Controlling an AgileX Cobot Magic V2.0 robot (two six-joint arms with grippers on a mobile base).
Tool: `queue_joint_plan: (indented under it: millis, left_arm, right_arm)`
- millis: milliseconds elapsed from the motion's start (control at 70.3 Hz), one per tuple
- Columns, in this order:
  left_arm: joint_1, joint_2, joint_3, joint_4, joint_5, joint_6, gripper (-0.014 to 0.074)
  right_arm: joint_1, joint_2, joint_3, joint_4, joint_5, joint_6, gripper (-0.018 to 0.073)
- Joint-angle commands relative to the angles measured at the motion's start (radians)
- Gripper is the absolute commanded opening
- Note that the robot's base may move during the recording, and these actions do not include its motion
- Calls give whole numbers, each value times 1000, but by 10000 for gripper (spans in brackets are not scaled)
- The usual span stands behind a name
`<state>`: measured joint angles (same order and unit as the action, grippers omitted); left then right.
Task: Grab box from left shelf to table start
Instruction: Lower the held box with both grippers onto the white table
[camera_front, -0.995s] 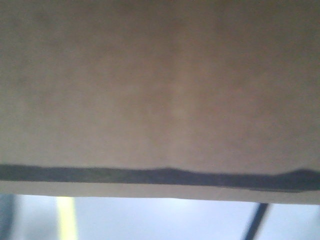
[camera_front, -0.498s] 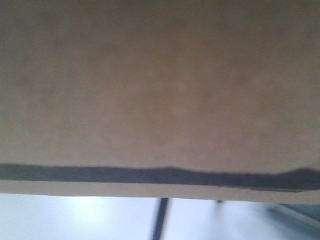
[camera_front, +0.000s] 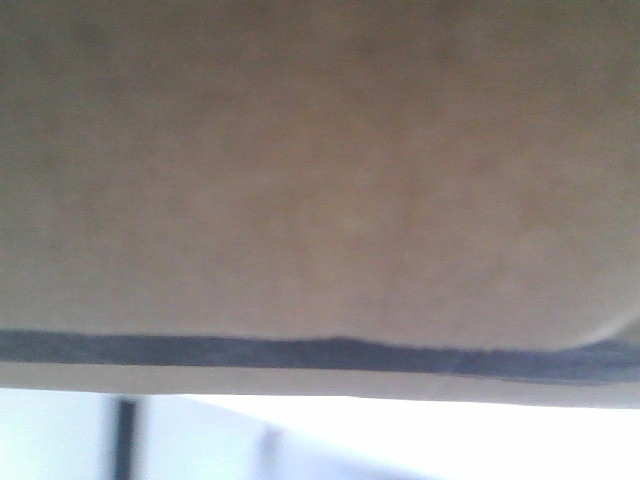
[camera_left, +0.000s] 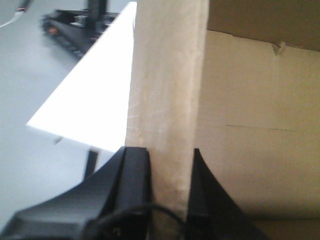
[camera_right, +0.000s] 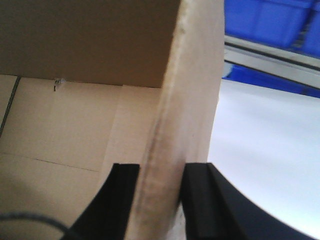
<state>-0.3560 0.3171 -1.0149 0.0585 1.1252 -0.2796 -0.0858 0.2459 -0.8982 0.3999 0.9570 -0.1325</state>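
Both pincers are clamping the cardboard box (camera_front: 320, 170).
I am reading the left gripper (camera_left: 167, 195) as closed onto one side wall of the box, with a black finger pressing flat on each face. The right gripper (camera_right: 160, 200) is pinching the opposite wall the same way. The box is filling most of the front view, blurred. The white table (camera_right: 270, 150) is showing outside the wall at right in the right wrist view, with blue bins (camera_right: 272, 20) at upper right.
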Motion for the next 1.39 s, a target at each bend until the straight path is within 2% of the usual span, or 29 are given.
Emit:
queue_joint_plan:
  millis: [0, 1379]
  left_arm:
    - [-5, 3, -42, 12, -187, -41, -90]
    - [-14, 3, -42, 12, -187, -41, -90]
  right_arm:
    - [-8, 19, -27, -72, -139, -18, 58]
    - [-5, 19, -27, -71, -139, -18, 58]
